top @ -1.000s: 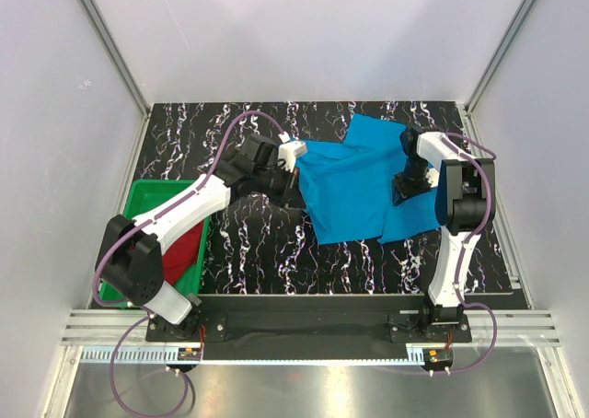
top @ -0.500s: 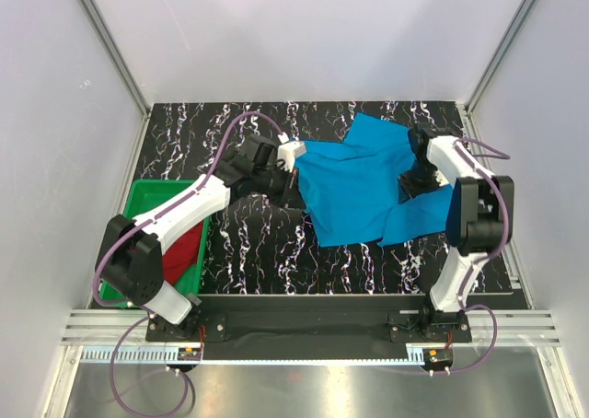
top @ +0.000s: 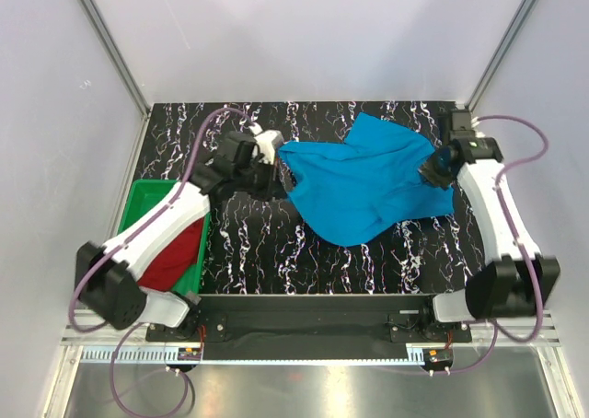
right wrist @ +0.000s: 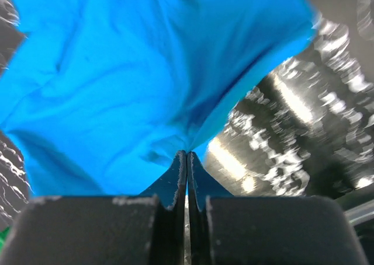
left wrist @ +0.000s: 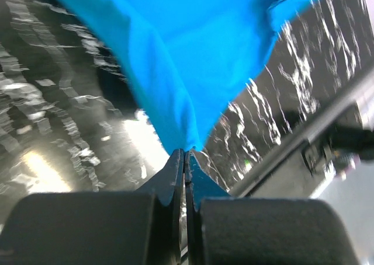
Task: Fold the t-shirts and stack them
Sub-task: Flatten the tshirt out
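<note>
Two hands were clamped on the sky-blue t-shirt (top: 363, 183): left hand (top: 279, 173) pinching its left edge, right hand (top: 433, 169) its right edge. Shirt spread between them over the marbled tabletop (top: 258, 243). Green bin (top: 138, 197) at the left held the dark red t-shirt (top: 175, 252), bunched in its near half.

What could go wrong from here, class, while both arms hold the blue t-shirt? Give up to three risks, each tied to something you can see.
1. The left pincer and the right pincer each pinch only a thin tip of the blue t-shirt. Pulling the arms further apart might slip the cloth free.
2. The cloth looks bunched and creased between them, so it may be laid down wrinkled and fold unevenly.
</note>
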Controlling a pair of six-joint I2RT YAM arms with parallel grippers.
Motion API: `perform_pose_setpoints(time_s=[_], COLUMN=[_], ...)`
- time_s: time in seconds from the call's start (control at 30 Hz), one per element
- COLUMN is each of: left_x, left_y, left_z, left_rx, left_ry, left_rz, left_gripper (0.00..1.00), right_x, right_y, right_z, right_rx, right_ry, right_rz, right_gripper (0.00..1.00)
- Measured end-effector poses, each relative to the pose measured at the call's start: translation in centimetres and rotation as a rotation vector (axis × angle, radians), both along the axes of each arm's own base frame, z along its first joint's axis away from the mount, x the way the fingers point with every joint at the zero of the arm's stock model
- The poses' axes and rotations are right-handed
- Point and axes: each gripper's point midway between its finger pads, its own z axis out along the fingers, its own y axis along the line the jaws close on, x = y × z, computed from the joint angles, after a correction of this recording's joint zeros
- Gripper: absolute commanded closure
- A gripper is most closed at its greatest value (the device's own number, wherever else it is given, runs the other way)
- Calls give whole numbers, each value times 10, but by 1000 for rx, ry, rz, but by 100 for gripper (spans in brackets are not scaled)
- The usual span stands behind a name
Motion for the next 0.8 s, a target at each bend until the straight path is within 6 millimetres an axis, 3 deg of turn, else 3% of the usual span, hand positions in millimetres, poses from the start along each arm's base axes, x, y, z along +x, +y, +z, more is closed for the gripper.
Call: perform_pose_setpoints(time_s=[0.1,0.23,0.37,0.57,0.7,0.8], left_x=[0,-4,-8,-12,-11,-13], left_y=[22,52,77,113,132,141], left_z=[25,64,100,159,221,267], left_rx=[14,21,25,45,15,-22], left_ry=[-64,-150,-219,-328,-452,-558], left_rz=[107,249,358,495,572,594], left_gripper=[100,100,100,100,100,100], right_x=[-13,-26,-21,-9,-11,-24], right_y=[-20,-55,-63,-67,-69,-68], right_z=[38,107,166,233,295,344], right_rx=[-64,-159,-212,-264,-312,-352], right_ry=[-108,-284,-428,-600,-770,-917], right_rz=[20,-34,-37,-32,-25,-26], right_gripper=[100,100,100,100,100,100])
